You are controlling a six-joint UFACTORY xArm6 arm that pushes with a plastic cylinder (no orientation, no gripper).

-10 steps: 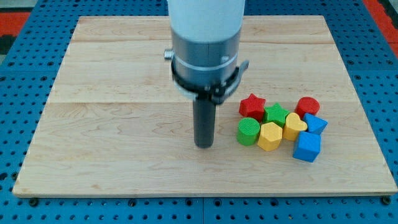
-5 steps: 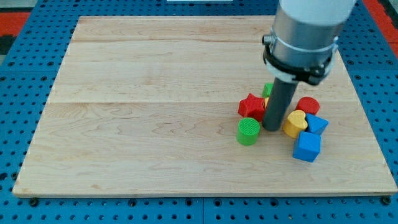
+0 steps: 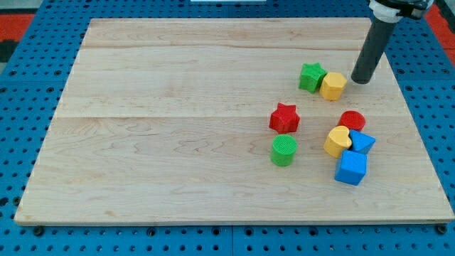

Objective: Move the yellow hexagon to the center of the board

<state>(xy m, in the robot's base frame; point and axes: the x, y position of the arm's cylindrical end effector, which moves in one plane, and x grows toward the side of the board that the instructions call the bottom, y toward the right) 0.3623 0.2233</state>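
The yellow hexagon (image 3: 333, 86) lies on the wooden board (image 3: 170, 128) at the upper right, touching the green star (image 3: 311, 76) on its left. My tip (image 3: 361, 81) stands just to the right of the yellow hexagon, a small gap apart. The rod leans up to the view's top right.
A red star (image 3: 284, 117) and a green cylinder (image 3: 284, 150) lie right of the middle. A red cylinder (image 3: 352, 120), a yellow heart (image 3: 338, 141), a blue cube (image 3: 350, 168) and another blue block (image 3: 362, 141) cluster at the lower right.
My tip swept from the middle through the cluster to the upper right. The yellow hexagon and green star were pushed up toward the view's top; the red star shifted slightly.
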